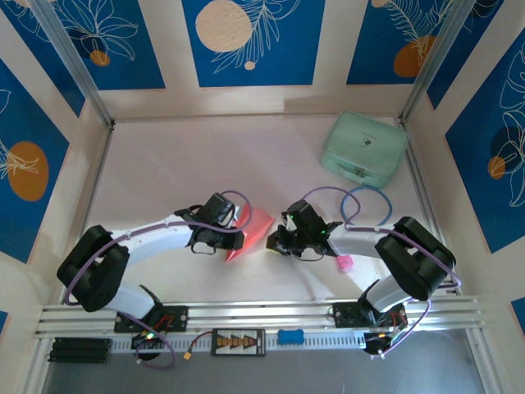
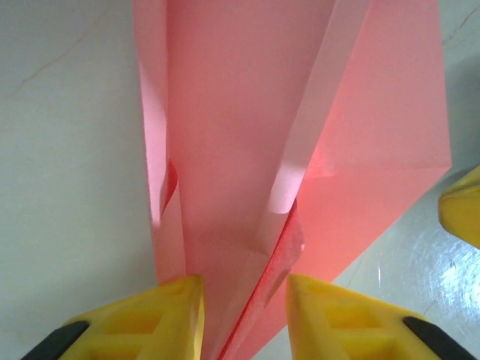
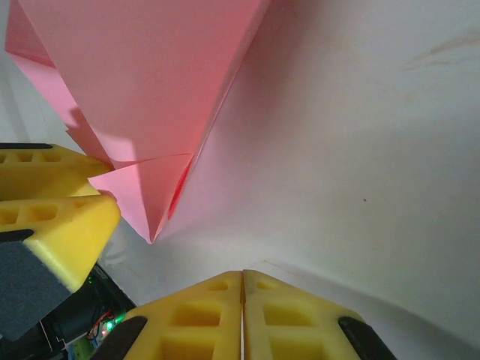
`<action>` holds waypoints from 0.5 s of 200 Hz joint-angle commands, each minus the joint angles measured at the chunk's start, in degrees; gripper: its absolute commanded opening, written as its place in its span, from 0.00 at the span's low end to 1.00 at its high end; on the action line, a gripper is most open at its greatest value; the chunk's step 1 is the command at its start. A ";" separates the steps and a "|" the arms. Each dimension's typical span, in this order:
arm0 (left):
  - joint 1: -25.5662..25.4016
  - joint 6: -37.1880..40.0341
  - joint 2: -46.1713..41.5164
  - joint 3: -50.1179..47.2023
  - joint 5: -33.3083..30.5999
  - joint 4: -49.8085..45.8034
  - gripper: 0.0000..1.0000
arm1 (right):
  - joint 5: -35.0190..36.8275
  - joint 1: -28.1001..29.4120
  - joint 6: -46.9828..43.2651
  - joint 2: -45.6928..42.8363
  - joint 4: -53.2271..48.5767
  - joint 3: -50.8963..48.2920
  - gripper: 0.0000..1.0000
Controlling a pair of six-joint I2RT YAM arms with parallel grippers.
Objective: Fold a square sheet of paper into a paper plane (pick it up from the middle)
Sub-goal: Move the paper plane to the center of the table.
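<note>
Salmon-pink and creased into long overlapping flaps, the paper plane (image 1: pixel 250 232) lies on the white table (image 1: pixel 180 164) a little toward my near edge, wedged between the two arms. On the overhead feed the left gripper (image 1: pixel 237 231) meets it from 9 o'clock and the right gripper (image 1: pixel 276 240) sits just beside it at 3 o'clock. Through the left wrist camera I see the left gripper (image 2: pixel 246 281) with its yellow fingers (image 2: pixel 176 315) parted. The folded end of the plane (image 2: pixel 247 150) runs down into the gap between them, and its layers are fanned loosely rather than pinched flat, so I read that claw as open around the paper. A raised crease slants up toward 1 o'clock. Through the right wrist camera the right gripper (image 3: pixel 242 274) has its two pads pressed together with nothing between them, so it is closed and empty. The plane (image 3: pixel 142 82) hangs in at 11 o'clock, one corner pointing down toward 7 o'clock and clear of that claw. From the plane, a mint-green case (image 1: pixel 365 148) rests well apart at 2 o'clock. A small bright-pink stick (image 1: pixel 344 263) lies at 4 o'clock, close under the right arm.
</note>
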 commanded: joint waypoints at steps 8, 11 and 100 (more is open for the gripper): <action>-0.69 1.43 -1.14 1.30 0.70 0.67 0.36 | -0.88 0.56 -0.61 1.93 0.77 1.38 0.11; -0.69 1.44 -1.42 1.22 0.62 0.72 0.36 | -0.89 0.60 -0.56 1.99 0.85 1.46 0.11; -0.56 3.85 -8.99 -1.27 -3.78 0.99 0.42 | -0.93 1.12 -0.22 3.47 1.69 2.33 0.11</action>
